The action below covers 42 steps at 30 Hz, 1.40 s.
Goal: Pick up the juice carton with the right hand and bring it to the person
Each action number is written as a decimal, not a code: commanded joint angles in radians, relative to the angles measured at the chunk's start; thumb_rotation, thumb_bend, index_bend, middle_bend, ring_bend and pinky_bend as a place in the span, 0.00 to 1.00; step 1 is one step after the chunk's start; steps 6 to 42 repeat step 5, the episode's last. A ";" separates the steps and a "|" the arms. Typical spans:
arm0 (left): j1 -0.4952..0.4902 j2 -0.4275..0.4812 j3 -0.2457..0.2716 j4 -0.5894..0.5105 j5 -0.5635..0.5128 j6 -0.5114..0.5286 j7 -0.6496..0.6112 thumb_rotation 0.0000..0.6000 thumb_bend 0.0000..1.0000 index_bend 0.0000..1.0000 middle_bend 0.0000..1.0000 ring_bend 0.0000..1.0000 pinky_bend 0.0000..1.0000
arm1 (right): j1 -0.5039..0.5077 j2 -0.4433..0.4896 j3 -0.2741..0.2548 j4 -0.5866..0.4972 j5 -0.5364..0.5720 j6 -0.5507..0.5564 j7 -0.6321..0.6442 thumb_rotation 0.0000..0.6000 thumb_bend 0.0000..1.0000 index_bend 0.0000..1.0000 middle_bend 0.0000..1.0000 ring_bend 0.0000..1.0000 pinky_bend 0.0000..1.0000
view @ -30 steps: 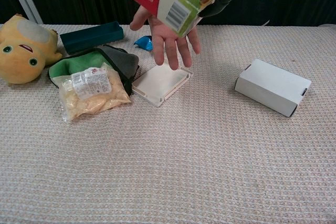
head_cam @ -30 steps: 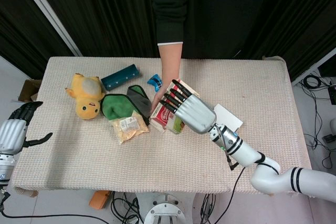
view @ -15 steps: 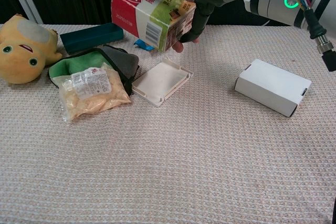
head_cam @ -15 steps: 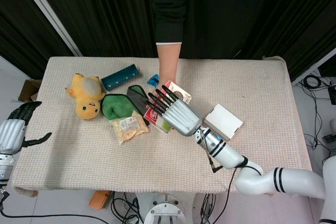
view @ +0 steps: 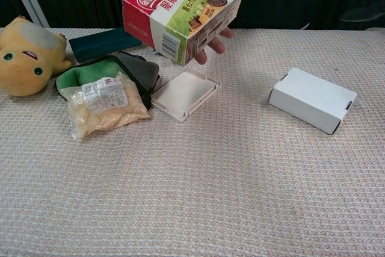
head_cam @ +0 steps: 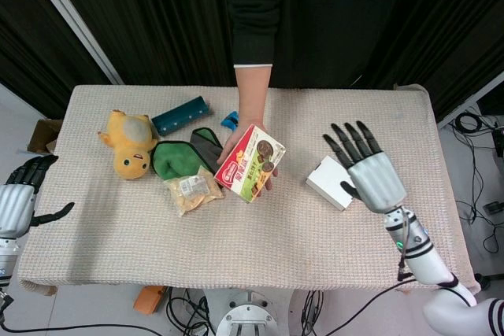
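The juice carton (head_cam: 250,161), red, white and green, lies tilted on the person's upturned hand (head_cam: 239,141) above the table's middle. In the chest view the carton (view: 180,10) hangs over the table with the person's fingers (view: 212,43) showing under it. My right hand (head_cam: 366,172) is open with fingers spread, well to the right of the carton, over the white box, and holds nothing. The chest view does not show it. My left hand (head_cam: 21,194) hangs open off the table's left edge, empty.
A yellow plush toy (head_cam: 130,143), teal case (head_cam: 181,115), green pouch (head_cam: 177,156) and snack bag (head_cam: 191,190) lie at the left. A white box (view: 313,99) sits on the right, a shallow white tray (view: 185,93) below the carton. A small blue object (head_cam: 230,120) lies beside the person's wrist.
My right hand has let go of the carton and pulled back to the right, opening wide. The carton now rests on the person's hand. The left hand has barely moved.
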 commanded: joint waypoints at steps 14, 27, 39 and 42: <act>0.042 0.001 0.035 -0.018 0.002 0.013 0.043 0.83 0.18 0.12 0.14 0.10 0.20 | -0.319 -0.057 -0.115 0.338 0.195 0.101 0.438 1.00 0.00 0.00 0.00 0.00 0.00; 0.042 0.001 0.035 -0.018 0.002 0.013 0.043 0.83 0.18 0.12 0.14 0.10 0.20 | -0.319 -0.057 -0.115 0.338 0.195 0.101 0.438 1.00 0.00 0.00 0.00 0.00 0.00; 0.042 0.001 0.035 -0.018 0.002 0.013 0.043 0.83 0.18 0.12 0.14 0.10 0.20 | -0.319 -0.057 -0.115 0.338 0.195 0.101 0.438 1.00 0.00 0.00 0.00 0.00 0.00; 0.042 0.001 0.035 -0.018 0.002 0.013 0.043 0.83 0.18 0.12 0.14 0.10 0.20 | -0.319 -0.057 -0.115 0.338 0.195 0.101 0.438 1.00 0.00 0.00 0.00 0.00 0.00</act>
